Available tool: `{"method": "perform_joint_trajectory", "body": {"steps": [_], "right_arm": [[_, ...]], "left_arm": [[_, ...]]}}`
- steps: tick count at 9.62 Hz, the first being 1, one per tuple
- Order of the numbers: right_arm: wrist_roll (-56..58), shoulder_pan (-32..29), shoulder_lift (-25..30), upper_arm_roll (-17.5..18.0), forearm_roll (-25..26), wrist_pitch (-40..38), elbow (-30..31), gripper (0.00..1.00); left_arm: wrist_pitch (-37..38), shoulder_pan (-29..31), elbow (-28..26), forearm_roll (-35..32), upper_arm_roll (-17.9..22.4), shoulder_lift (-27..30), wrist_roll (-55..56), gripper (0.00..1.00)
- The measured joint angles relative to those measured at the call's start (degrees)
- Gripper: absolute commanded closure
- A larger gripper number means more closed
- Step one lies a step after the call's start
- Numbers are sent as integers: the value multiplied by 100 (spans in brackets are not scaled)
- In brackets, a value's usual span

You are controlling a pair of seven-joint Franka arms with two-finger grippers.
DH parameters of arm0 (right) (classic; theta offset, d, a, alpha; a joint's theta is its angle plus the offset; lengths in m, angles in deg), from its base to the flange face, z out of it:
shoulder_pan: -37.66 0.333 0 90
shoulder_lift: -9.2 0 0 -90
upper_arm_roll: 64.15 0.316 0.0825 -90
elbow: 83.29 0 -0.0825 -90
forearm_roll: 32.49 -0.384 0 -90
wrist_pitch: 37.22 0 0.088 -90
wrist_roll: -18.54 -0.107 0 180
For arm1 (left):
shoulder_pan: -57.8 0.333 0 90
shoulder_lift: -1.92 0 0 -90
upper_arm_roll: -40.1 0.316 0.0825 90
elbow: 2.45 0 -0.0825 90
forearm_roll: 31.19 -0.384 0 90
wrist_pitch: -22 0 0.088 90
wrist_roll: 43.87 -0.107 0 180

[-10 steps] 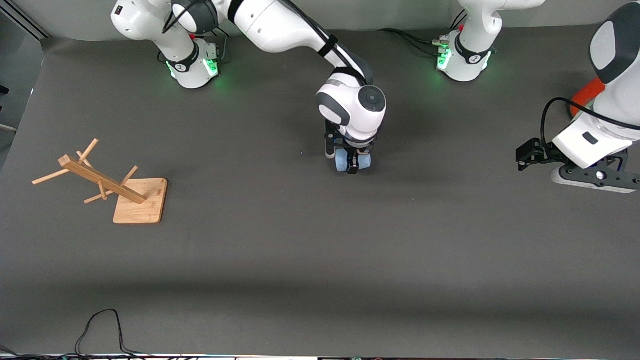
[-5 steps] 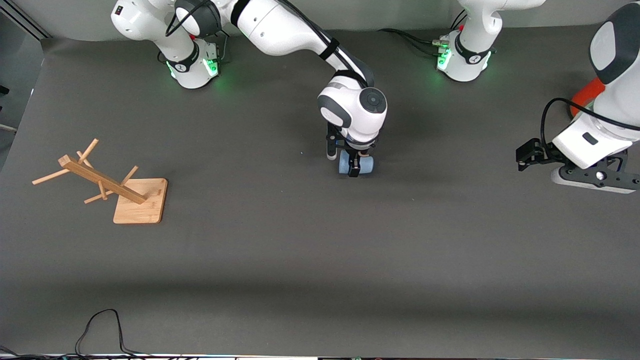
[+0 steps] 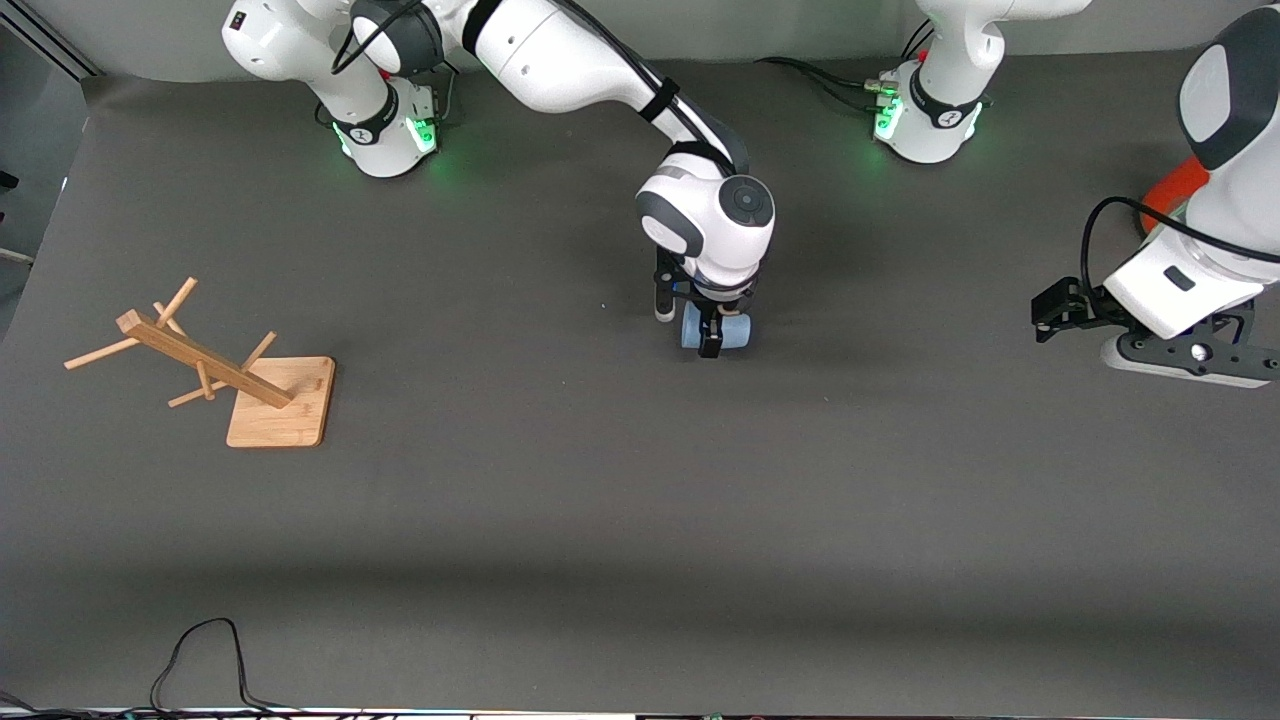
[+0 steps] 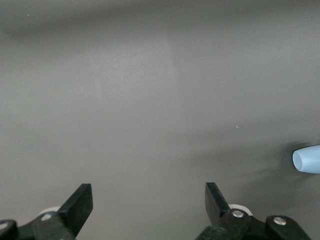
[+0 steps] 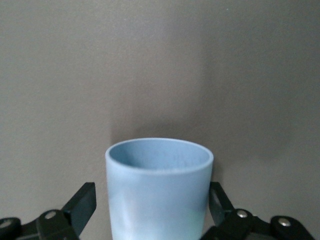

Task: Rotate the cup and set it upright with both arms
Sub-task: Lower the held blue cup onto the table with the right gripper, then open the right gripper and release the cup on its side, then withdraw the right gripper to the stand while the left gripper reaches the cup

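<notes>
Your right gripper (image 3: 712, 335) has its jaws open around the cup (image 3: 716, 333) at frame centre, cup sideways on the bench (image 3: 600, 520). Uprighting remains. Left gripper (image 3: 1048, 313), jaws wide, waits at right edge. Versus earlier: cup has shifted slightly lower-right.

Dark grey table mat (image 3: 600, 520); pale wall strip (image 3: 800, 25) along top (evenly lit).

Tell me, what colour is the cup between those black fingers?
Light blue, plain all over; the cup shows best in the right wrist view.
</notes>
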Motion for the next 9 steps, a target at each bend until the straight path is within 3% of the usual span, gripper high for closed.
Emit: {"method": "perform_joint_trajectory", "body": {"steps": [2,5,9], "right_arm": [[2,-16,211,-26,0,-350,-102,0],[371,-101,1008,-45,-8,-1582,-170,0],[2887,-911,2102,-112,-20,-3512,-143,0]], "left_arm": [[5,0,0,0,1,-2,0,0],[10,1,0,0,1,-2,0,0],[11,-20,1,2,-18,-3,-1,0]]}}
